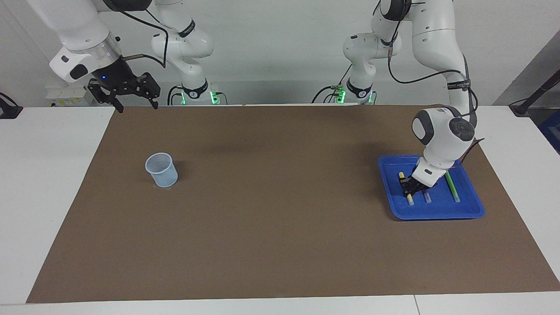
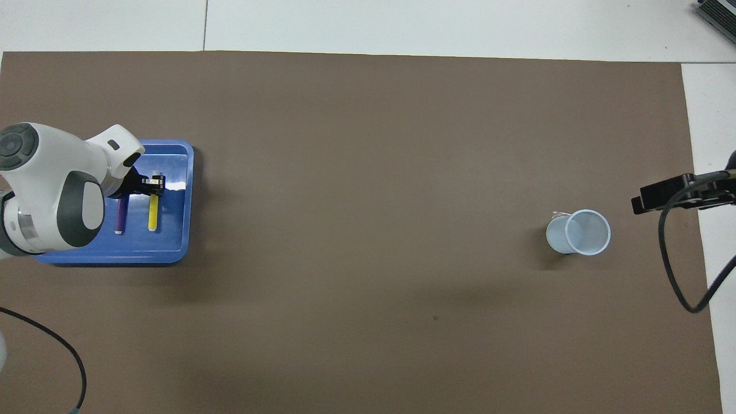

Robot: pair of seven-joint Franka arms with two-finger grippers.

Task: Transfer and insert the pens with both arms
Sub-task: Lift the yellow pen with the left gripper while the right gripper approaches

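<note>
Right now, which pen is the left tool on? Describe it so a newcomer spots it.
Find the blue tray at the left arm's end of the table. Three pens lie in it; the left tool is shut on the yellow pen, beside the purple pen, at the row's end toward the cup.
</note>
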